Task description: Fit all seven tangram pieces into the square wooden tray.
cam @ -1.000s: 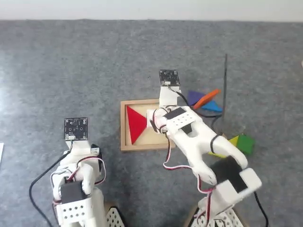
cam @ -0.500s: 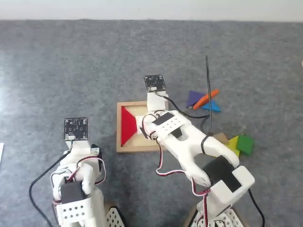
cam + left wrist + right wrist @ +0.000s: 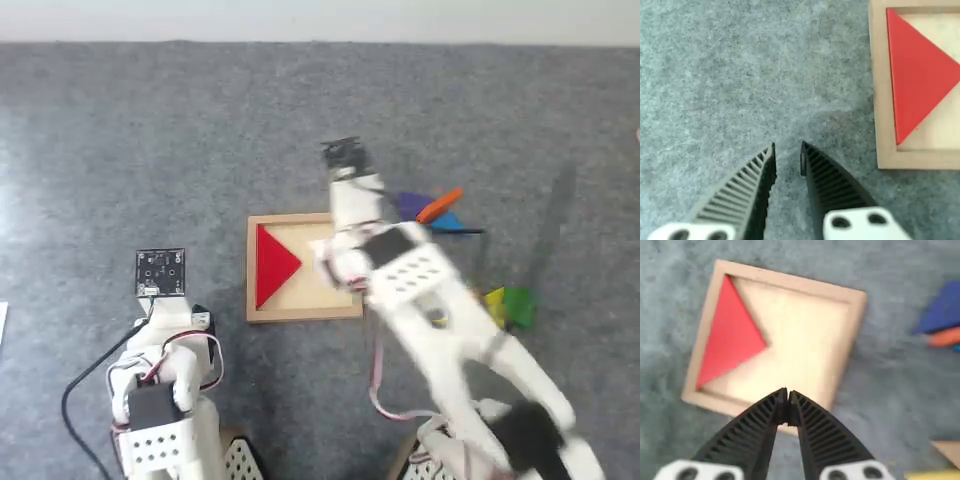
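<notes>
Right gripper (image 3: 788, 392) shut, ribbed tips pressed together with nothing between them, poised above the square wooden tray (image 3: 855, 310), tips lined up with the rim on a side adjoining the wall that carries the red piece. Left gripper (image 3: 787, 150) slightly parted, a narrow gap between the tips, empty, low over the grey carpet (image 3: 715, 65) just outside a corner of the tray. Inside the tray, a single large red triangle (image 3: 272, 265), flat on the floor, long edge flush against the wall on the left arm's side, long axis parallel to that wall, right-angle corner pointing at the tray's middle and on toward the right arm's side. Remaining tray floor bare pale wood. Out on the carpet past the tray's right-arm side, in the high view, a small cluster: purple piece (image 3: 407, 205) and blue piece (image 3: 452, 225) lying flat, with a narrow orange piece (image 3: 441, 205) slantwise across them, long axis diagonal, outer end aimed away from the tray and from the arm bases. Nearer the bases and apart from that cluster, a yellow piece (image 3: 494, 299) and a green piece (image 3: 520, 303), side by side and touching, both outside the tray.
</notes>
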Controlling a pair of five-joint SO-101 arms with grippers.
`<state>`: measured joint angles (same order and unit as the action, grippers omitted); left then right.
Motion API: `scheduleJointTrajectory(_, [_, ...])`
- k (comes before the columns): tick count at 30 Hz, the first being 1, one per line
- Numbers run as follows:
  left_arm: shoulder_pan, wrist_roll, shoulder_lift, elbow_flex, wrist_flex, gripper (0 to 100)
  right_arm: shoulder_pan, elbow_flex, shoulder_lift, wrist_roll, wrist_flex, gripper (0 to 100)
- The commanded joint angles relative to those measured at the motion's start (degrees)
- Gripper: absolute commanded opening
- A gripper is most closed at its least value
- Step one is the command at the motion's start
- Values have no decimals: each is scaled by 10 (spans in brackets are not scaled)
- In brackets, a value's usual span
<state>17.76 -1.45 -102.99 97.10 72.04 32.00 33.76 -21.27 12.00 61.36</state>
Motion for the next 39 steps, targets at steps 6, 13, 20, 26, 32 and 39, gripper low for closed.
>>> scheduleJointTrajectory(6, [0,-1,-11,-7,2,82,-240,15,-65,-236,209,84])
scheduleJointTrajectory(13, [0,-1,-11,-7,2,82,-274,50,-13,-318,229,132])
scheduleJointTrajectory(20, [0,-1,-11,-7,2,82,-305,61,-5,-556,266,247])
scheduleJointTrajectory(26, [0,-1,-11,-7,2,82,-382,60,-32,-980,173,249])
scheduleJointTrajectory(32, [0,-1,-11,-7,2,82,-383,99,-31,-1074,171,252])
scheduleJointTrajectory(39, [0,-1,-11,-7,2,82,-434,141,-30,-1145,155,258])
